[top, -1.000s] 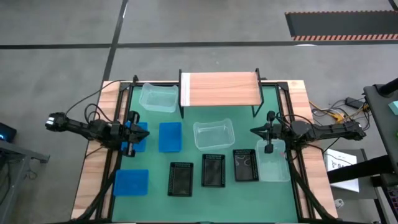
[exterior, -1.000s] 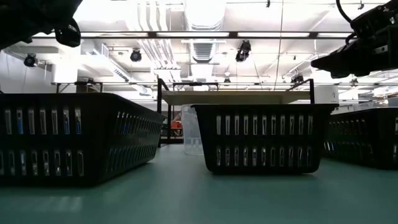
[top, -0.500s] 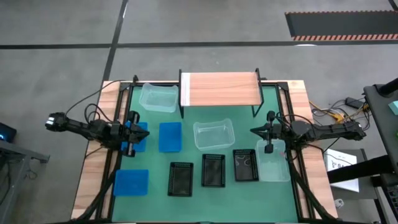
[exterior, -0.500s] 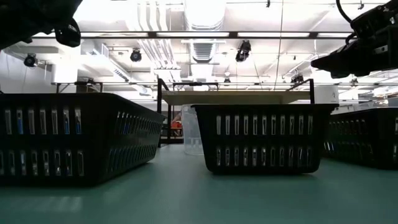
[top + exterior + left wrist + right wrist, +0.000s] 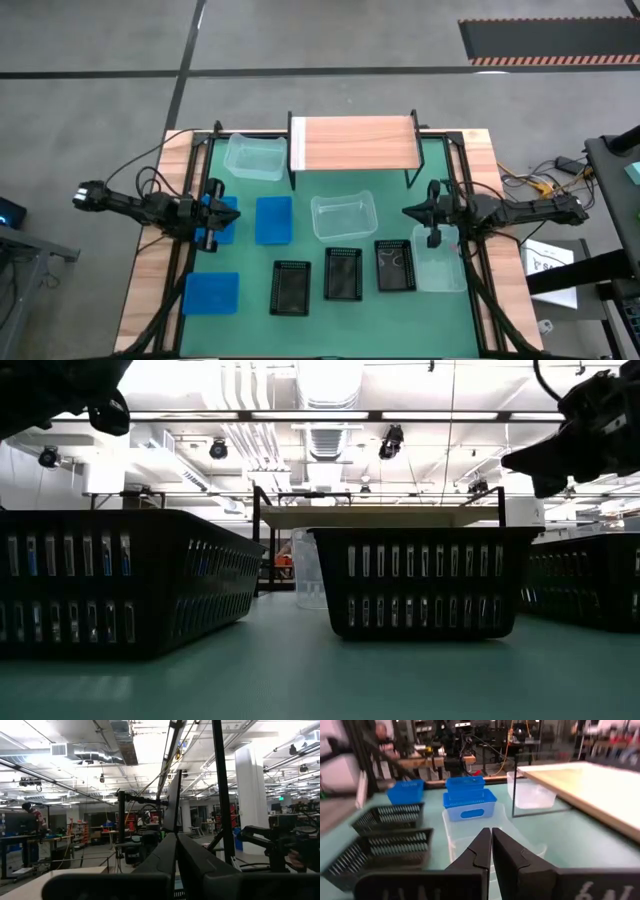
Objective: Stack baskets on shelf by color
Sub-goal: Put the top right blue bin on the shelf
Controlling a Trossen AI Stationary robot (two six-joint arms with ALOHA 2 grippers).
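The shelf [image 5: 352,143], a pale plank top on thin black legs, stands at the table's far edge. Three blue baskets [image 5: 273,220] [image 5: 229,222] [image 5: 211,292] rest on their bases on the left. Three black mesh baskets [image 5: 291,287] [image 5: 343,274] [image 5: 395,265] form a row near the front. The clear baskets are left of the shelf [image 5: 255,157], at mid table [image 5: 343,216] and at the right [image 5: 440,258]. My left gripper [image 5: 222,213] hovers shut over one blue basket. My right gripper [image 5: 410,210] is shut, pointing toward the middle clear basket [image 5: 470,827].
Wooden borders [image 5: 150,290] and black frame posts [image 5: 462,170] flank the green mat. Bare mat lies between the shelf legs and in front of the black row. Cables trail off both table sides. The room beyond holds benches and equipment.
My right gripper has turned a little in place, staying shut. The left arm and all baskets have kept still.
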